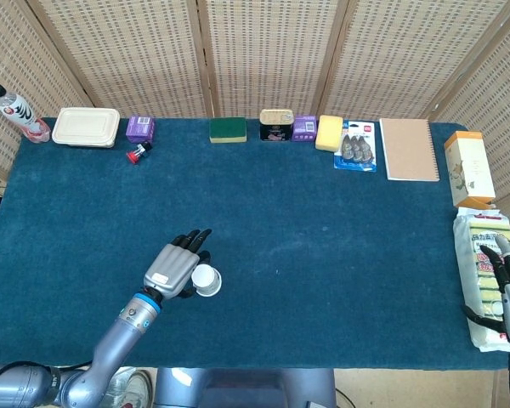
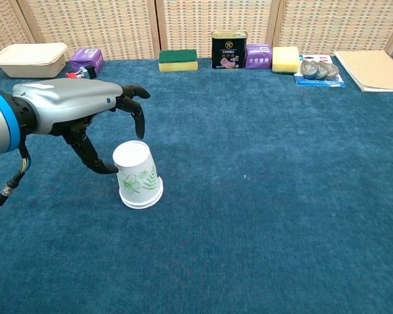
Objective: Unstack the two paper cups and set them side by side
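A white paper cup (image 2: 139, 176) with a green leaf print stands upside down on the blue table cloth, near the front left. It shows as one cup (image 1: 207, 280); I cannot tell whether a second is nested inside. My left hand (image 2: 85, 111) arches over its left side with fingers spread. The thumb tip (image 2: 109, 169) is at the cup's wall, and the other fingers hang just above its base without closing on it. My right hand (image 1: 508, 276) lies at the far right edge, fingers extended over a yellow pack, holding nothing.
Along the back edge stand a bottle (image 1: 15, 112), a food container (image 1: 86, 126), a purple box (image 1: 140, 127), a green sponge (image 1: 228, 129), a can (image 1: 276, 125), a yellow sponge (image 1: 329, 133) and a notebook (image 1: 409, 149). An orange box (image 1: 469, 168) and the yellow pack (image 1: 480, 246) line the right edge.
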`<action>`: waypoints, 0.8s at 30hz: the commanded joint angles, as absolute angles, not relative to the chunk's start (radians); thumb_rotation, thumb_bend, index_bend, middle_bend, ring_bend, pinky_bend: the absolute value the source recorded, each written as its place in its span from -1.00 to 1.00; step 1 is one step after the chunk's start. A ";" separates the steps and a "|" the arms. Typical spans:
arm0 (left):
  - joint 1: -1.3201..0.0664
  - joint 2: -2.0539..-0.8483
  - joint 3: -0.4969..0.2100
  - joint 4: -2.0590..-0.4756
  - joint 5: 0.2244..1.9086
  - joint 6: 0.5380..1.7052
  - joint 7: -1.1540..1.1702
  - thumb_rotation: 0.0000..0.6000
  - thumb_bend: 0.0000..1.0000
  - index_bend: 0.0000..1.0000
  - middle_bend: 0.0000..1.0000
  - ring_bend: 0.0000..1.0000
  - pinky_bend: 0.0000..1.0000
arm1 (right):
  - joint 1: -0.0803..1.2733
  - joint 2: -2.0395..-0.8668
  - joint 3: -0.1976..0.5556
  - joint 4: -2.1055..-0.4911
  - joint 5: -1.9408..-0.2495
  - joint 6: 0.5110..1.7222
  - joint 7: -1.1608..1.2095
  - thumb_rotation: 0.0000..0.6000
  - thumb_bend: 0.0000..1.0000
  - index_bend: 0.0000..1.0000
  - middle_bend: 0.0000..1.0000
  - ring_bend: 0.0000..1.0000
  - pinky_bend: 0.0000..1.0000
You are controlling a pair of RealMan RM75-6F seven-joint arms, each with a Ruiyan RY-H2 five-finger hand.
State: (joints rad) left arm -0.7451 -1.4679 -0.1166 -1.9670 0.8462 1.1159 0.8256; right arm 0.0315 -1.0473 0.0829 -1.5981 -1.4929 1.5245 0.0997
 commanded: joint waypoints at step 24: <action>-0.788 -1.474 -0.088 -1.962 0.810 1.151 0.816 1.00 -0.52 -0.20 -1.00 -1.00 -0.72 | 0.034 -1.047 0.081 -1.597 -1.494 1.520 0.106 1.00 -1.00 -0.79 -1.00 -1.00 -1.00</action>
State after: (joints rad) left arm -0.7878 -1.4741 -0.0883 -1.9621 0.8097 1.1505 0.8165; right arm 0.0337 -1.0465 0.0809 -1.5967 -1.4938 1.5196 0.1057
